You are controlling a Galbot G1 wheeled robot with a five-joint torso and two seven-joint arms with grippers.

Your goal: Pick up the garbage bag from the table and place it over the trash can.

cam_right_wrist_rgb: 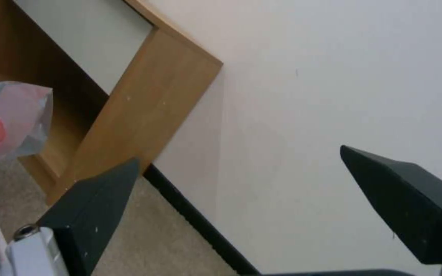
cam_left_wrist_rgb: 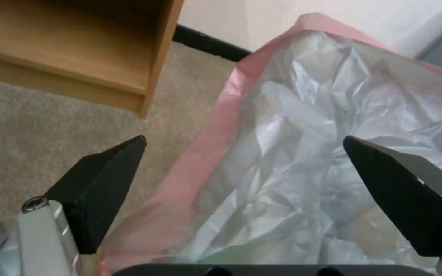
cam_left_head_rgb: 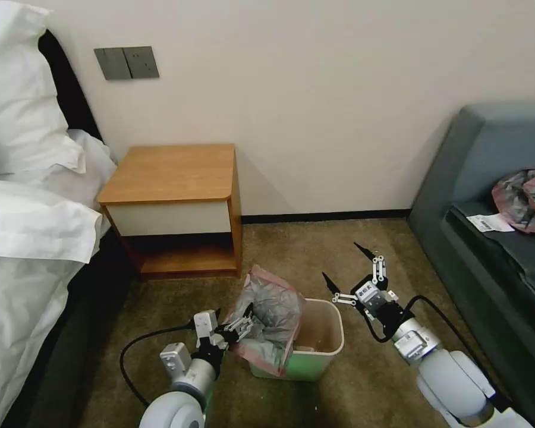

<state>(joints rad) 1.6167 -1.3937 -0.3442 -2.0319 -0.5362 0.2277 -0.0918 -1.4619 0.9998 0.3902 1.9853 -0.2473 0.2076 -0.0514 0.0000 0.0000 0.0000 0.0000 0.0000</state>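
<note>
Head view tells you the garbage bag (cam_left_head_rgb: 267,312) is already off the table (cam_left_head_rgb: 169,172) and draped over the left side of the trash can (cam_left_head_rgb: 318,345), bunched and standing up, while the bin's right side is bare. Your left gripper (cam_left_head_rgb: 235,327) sits at the bag's near left edge; the left wrist view shows its fingers spread with the pink rim between them, nothing pinched. Your right gripper (cam_left_head_rgb: 348,270) hangs open beside the bin. You have spreading the bag around the rim left.
</note>
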